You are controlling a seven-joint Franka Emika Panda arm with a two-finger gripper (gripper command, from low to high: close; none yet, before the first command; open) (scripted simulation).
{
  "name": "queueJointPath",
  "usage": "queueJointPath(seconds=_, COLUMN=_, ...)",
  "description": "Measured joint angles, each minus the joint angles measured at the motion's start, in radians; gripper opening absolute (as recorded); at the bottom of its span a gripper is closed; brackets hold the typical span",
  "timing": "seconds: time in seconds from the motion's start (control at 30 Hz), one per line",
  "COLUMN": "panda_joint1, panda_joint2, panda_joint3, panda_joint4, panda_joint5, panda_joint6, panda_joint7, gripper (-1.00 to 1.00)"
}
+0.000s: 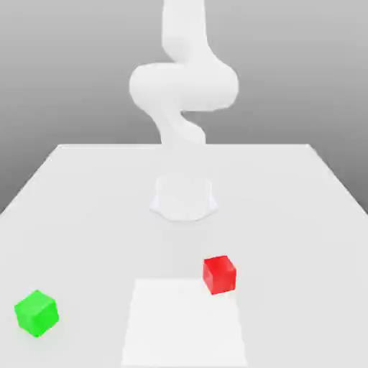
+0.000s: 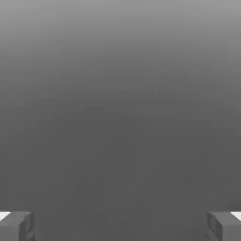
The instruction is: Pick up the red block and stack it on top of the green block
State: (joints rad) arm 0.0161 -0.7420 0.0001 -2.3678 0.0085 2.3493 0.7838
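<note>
1. The pincer (image 2: 120, 226) is wide open in the hand view. Its two gray fingertips (image 2: 19, 226) sit far apart at the two corners of the picture. Nothing is between them, so the pincer holds nothing. Past the fingertips there is just plain gray.

2. The red block (image 1: 219, 274) sits on the white table (image 1: 86, 201). It is near the front of the table, a little toward the exterior view's right. It is turned a bit, so one corner faces the camera. Nothing touches it.

3. The green block (image 1: 36, 313) sits on the same table. It is far over on the exterior view's left, close to the front edge. It is turned a bit too. It is well apart from the red block, and nothing is on top of it.

4. A brighter white square patch (image 1: 183, 330) lies flat on the table at the front. The red block sits at its far corner on the exterior view's right.

5. The white robot arm (image 1: 183, 83) stands on its round base (image 1: 183, 198) at the middle of the table, behind both blocks. The arm bends and goes up out of the top of the exterior view.
</note>
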Motion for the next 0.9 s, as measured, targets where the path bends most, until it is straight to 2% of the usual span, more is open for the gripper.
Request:
queueJointPath(seconds=0.53, panda_joint1=0.132, panda_joint2=0.503, panda_joint3=0.046, panda_joint4=-0.536, panda_joint5=0.026, panda_joint6=0.413, panda_joint7=-0.108, gripper=0.0)
queueJointPath(seconds=0.63, panda_joint1=0.143, panda_joint2=0.706, panda_joint3=0.057, panda_joint4=-0.572, panda_joint5=-0.001, panda_joint6=0.57, panda_joint7=-0.099, gripper=0.0)
queueJointPath(seconds=0.77, panda_joint1=0.167, panda_joint2=0.871, panda_joint3=0.024, panda_joint4=-0.56, panda_joint5=-0.041, panda_joint6=0.708, panda_joint7=-0.072, gripper=0.0)
queueJointPath(seconds=0.8, panda_joint1=0.175, panda_joint2=0.9, panda_joint3=0.018, panda_joint4=-0.556, panda_joint5=-0.041, panda_joint6=0.734, panda_joint7=-0.071, gripper=-1.0)
queueJointPath(seconds=0.9, panda_joint1=0.174, panda_joint2=0.9, panda_joint3=0.018, panda_joint4=-0.556, panda_joint5=-0.042, panda_joint6=0.734, panda_joint7=-0.07, gripper=-1.0)
